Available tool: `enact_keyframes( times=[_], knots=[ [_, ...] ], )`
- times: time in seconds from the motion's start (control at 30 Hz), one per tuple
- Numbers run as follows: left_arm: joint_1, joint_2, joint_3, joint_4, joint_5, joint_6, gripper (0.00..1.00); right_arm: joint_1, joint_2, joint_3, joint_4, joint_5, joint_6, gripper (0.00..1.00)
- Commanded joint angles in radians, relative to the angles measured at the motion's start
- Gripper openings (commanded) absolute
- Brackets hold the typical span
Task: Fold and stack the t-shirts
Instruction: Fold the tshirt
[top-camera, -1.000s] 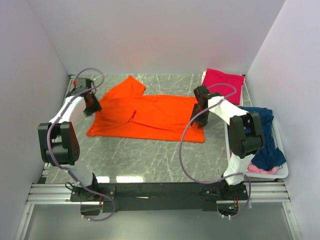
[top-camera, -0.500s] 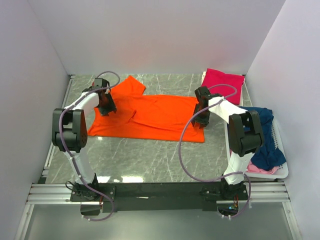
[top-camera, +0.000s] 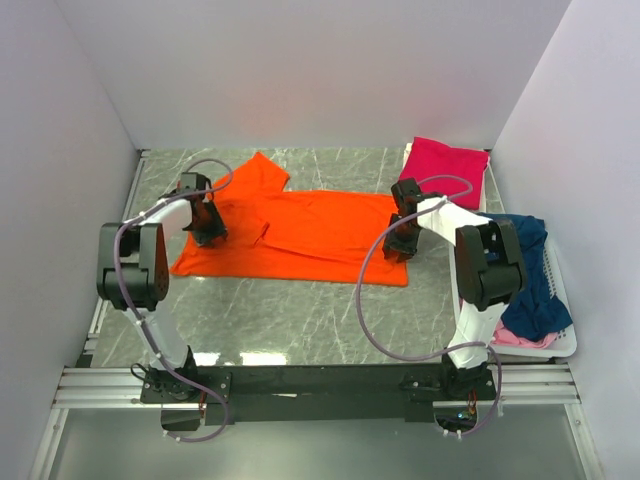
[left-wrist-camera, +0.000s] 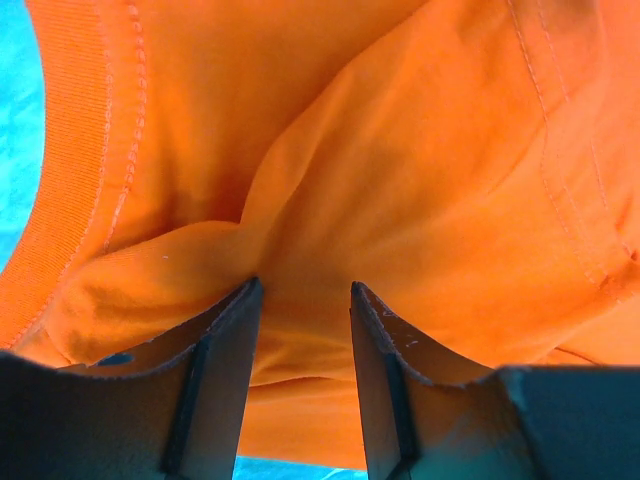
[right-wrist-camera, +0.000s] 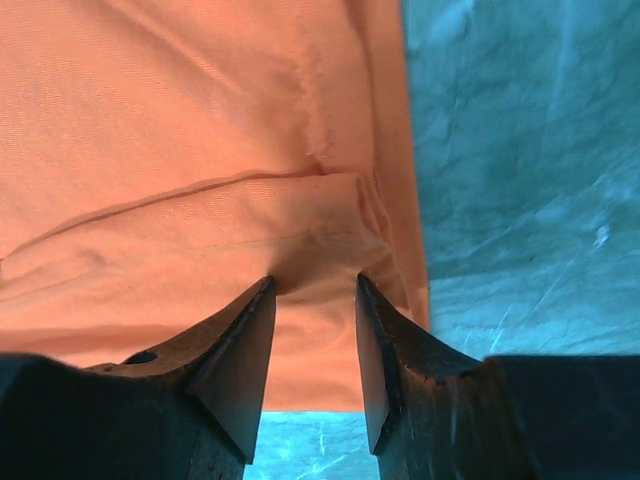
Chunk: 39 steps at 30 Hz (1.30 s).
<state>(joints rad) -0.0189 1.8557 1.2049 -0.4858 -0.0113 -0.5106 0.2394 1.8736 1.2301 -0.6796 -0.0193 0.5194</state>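
A bright orange t-shirt (top-camera: 300, 228) lies spread across the middle of the table, one sleeve pointing to the back left. My left gripper (top-camera: 207, 232) is down on its left end near the ribbed neckband (left-wrist-camera: 75, 170). Its jaws (left-wrist-camera: 303, 290) are open, with a soft ridge of orange cloth between the tips. My right gripper (top-camera: 397, 245) is down on the shirt's right edge, also open (right-wrist-camera: 315, 285), straddling a low fold of cloth (right-wrist-camera: 200, 215) by the hem. A folded magenta-pink t-shirt (top-camera: 447, 160) lies at the back right.
A white basket (top-camera: 562, 335) stands at the right edge, holding a navy blue t-shirt (top-camera: 530, 268) and a pale pink one (top-camera: 518, 338). Grey marbled tabletop (top-camera: 300, 310) shows in front of the orange shirt. White walls close in the left, back and right.
My left gripper has come down onto the cloth near the neckband. The right gripper has shifted only slightly on the right hem.
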Motion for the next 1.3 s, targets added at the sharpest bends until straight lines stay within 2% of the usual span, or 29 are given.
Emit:
enact_keyframes(
  times=[0.0, 0.33, 0.7, 0.97, 1.27],
  knots=[
    [0.066, -0.038, -0.088, -0.048, -0.012, -0.003, 0.48, 0.001, 0.003, -0.105, -0.052, -0.073, 0.013, 0.45],
    [0.105, -0.168, -0.235, -0.062, 0.027, -0.031, 0.48, 0.032, -0.077, -0.205, -0.064, -0.107, 0.059, 0.45],
    [0.105, -0.345, -0.271, -0.135, 0.014, 0.001, 0.49, 0.066, -0.177, -0.274, -0.080, -0.090, 0.097, 0.45],
    [0.097, -0.334, -0.096, -0.132, 0.048, 0.015, 0.49, 0.074, -0.212, -0.167, -0.120, -0.056, 0.079, 0.45],
    [0.073, -0.132, 0.200, -0.093, 0.062, 0.043, 0.49, 0.044, -0.200, -0.008, -0.106, 0.005, 0.067, 0.45]
  ],
)
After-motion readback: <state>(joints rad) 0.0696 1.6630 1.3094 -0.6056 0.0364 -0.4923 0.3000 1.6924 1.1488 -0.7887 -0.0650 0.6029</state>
